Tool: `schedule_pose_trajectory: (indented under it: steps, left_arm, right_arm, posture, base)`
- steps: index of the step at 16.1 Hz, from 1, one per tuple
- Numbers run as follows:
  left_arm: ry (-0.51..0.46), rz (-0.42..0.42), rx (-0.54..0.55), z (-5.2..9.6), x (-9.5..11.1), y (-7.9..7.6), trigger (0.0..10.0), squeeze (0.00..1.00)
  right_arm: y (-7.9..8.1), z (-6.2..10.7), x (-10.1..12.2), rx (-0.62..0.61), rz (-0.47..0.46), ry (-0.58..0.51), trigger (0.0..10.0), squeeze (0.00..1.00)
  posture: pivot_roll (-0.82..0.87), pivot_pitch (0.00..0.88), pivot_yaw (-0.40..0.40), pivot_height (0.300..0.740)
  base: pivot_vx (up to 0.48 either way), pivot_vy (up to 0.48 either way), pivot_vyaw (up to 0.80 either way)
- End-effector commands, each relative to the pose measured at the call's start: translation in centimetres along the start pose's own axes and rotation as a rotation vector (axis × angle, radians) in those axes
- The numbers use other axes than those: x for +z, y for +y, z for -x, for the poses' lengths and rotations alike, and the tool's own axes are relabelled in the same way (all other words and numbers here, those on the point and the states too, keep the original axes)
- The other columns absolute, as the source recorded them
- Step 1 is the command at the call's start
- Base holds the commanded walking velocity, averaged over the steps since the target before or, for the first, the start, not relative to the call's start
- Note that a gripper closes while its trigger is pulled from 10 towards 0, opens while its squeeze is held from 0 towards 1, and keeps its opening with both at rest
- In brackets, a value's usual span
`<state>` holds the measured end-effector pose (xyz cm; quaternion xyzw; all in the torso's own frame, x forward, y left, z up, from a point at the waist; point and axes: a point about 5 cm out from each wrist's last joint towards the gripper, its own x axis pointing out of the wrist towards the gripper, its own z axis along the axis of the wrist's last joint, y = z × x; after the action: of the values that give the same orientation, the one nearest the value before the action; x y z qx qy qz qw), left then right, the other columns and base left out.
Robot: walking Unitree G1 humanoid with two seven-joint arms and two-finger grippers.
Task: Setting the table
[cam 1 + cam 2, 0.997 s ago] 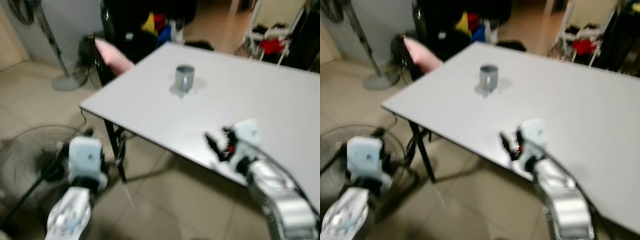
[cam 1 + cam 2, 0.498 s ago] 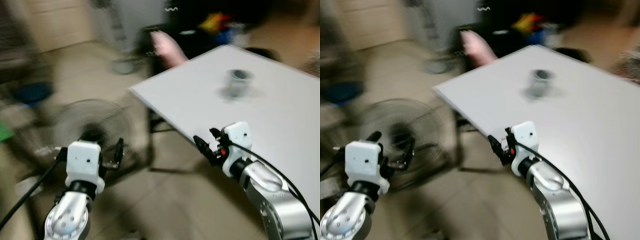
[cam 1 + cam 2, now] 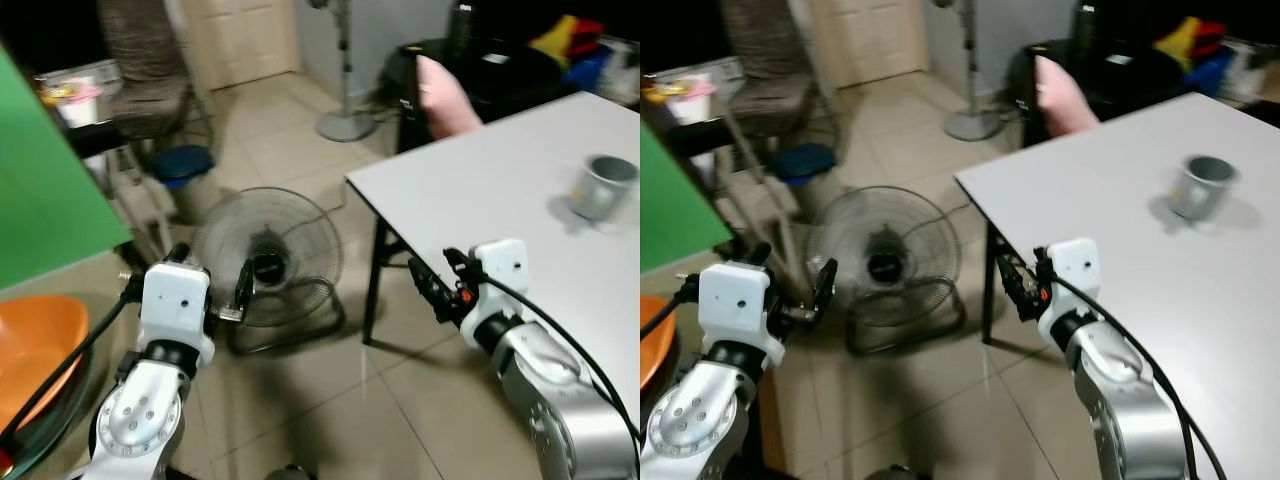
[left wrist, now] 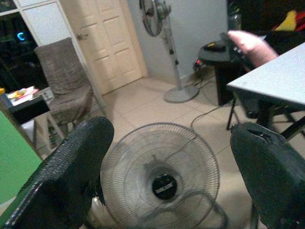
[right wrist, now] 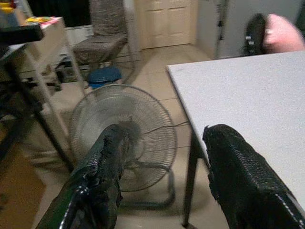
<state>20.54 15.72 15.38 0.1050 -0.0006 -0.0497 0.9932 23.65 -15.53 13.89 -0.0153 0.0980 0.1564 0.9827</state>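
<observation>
The tiled room has swung across the view: the robot has turned left, sliding the white desk (image 3: 520, 190) and its grey mug (image 3: 603, 186) to the upper right. Left hand (image 4: 162, 176) and right hand (image 5: 162, 167) are spread, empty, suggesting a fetch.

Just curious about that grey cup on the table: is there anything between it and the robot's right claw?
Nothing visible does. The right gripper hangs open off the white table near its corner, and only bare tabletop lies between it and the grey cup.

matt white table (image 3: 500, 190); grey metal mug (image 3: 600, 186); wire-grille fan (image 3: 268, 265)
</observation>
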Motion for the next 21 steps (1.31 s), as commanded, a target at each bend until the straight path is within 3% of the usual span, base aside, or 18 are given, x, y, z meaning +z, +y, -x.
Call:
schedule_pose_trajectory:
  steps: [1, 7, 8, 12, 17, 19, 21]
  left_arm:
    - [0.003, -0.007, -0.018, -0.3, -0.2, -0.1, 10.0, 0.00]
    - [0.001, -0.012, -0.024, -0.9, -0.4, -0.1, 10.0, 0.00]
    - [0.002, -0.011, -0.019, -0.8, -0.5, -0.1, 10.0, 0.00]
    - [0.004, -0.039, 0.012, 0.2, -0.3, 0.0, 10.0, 0.00]
    - [0.025, -0.028, 0.034, 1.3, 0.0, 0.4, 10.0, 0.00]
    - [0.015, -0.047, 0.014, 1.4, 0.2, 0.2, 10.0, 0.00]
    - [0.017, -0.052, 0.021, 1.3, 0.1, 0.4, 10.0, 0.00]
  right_arm:
    - [-0.2, 0.5, 0.6, -0.026, 0.012, -0.024, 10.0, 0.00]
    - [-0.5, 1.4, 0.8, -0.045, 0.041, -0.017, 10.0, 0.00]
    - [-0.6, 1.3, 0.9, -0.056, 0.010, -0.021, 10.0, 0.00]
    - [0.5, 0.8, 0.1, 0.010, -0.002, 0.015, 10.0, 0.00]
    - [0.1, 0.4, -0.4, -0.076, -0.082, 0.035, 10.0, 0.00]
    - [-0.4, 0.2, -0.7, -0.129, -0.127, 0.054, 10.0, 0.00]
    - [-0.4, -0.1, -0.4, -0.125, -0.110, 0.024, 10.0, 0.00]
  posture:
    - [-0.08, 0.000, 0.120, 0.740]
    - [-0.12, 0.000, 0.126, 0.740]
    - [-0.11, 0.000, 0.117, 0.740]
    - [-0.07, 0.000, 0.086, 0.740]
    - [-0.03, 0.000, 0.072, 0.740]
    - [-0.03, 0.000, 0.073, 0.740]
    - [-0.03, 0.000, 0.073, 0.740]
  base:
    - [0.000, 0.000, 0.80]
    - [0.000, 0.000, 0.80]
    - [0.000, 0.000, 0.80]
    - [0.000, 0.000, 0.80]
    - [0.000, 0.000, 0.80]
    - [0.000, 0.264, 0.00]
    - [0.000, 0.308, 0.00]
